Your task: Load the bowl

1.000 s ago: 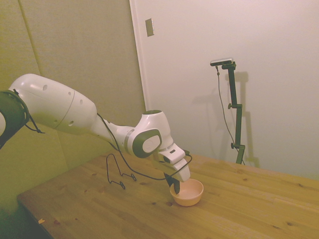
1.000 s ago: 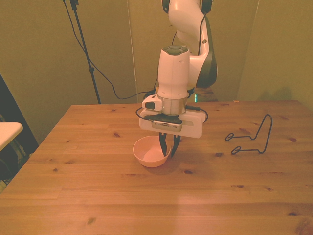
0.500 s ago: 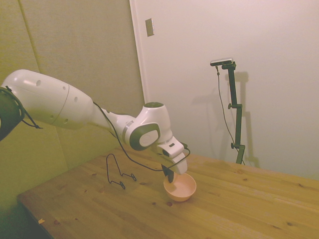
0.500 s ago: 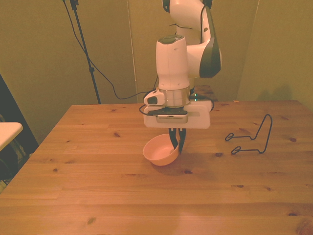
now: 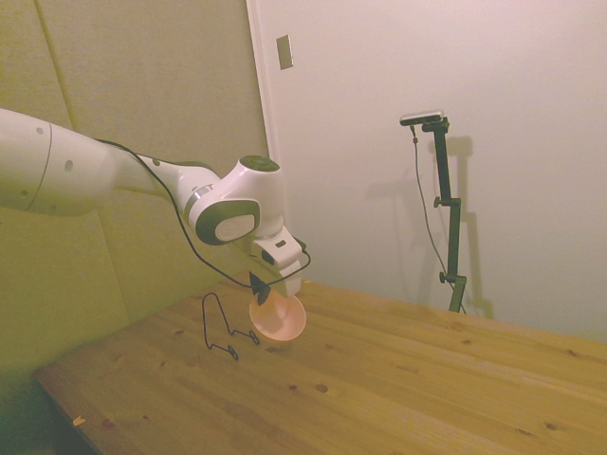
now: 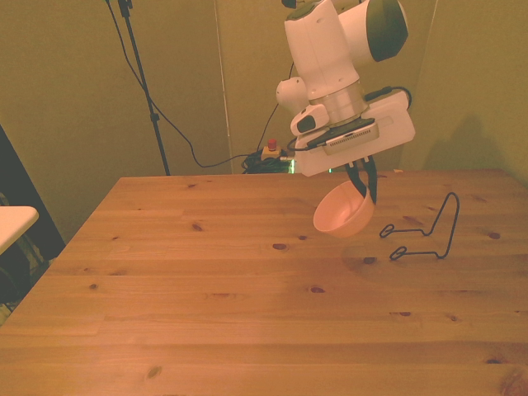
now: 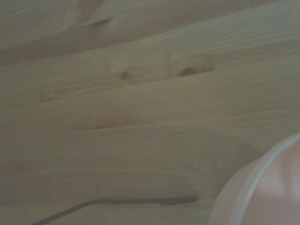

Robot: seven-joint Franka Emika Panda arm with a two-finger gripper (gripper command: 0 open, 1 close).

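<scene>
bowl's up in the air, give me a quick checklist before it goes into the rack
1. Grip: gripper shut on the rim of the bowl - ok.
2. Bowl clear of the table: hanging above it, shadow below - ok.
3. Bowl angle: tilted, opening partly sideways - ok for slotting in.
4. Rack upright on the table, nothing in it - ok.
5. Bowl lined up with the rack: beside it, not yet over it - not ok.
6. Grip firmness: cannot tell.

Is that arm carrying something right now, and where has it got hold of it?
Yes. The gripper holds the pink bowl by its rim, pinching the wall on one side. The bowl hangs tilted, clear of the table.
</scene>
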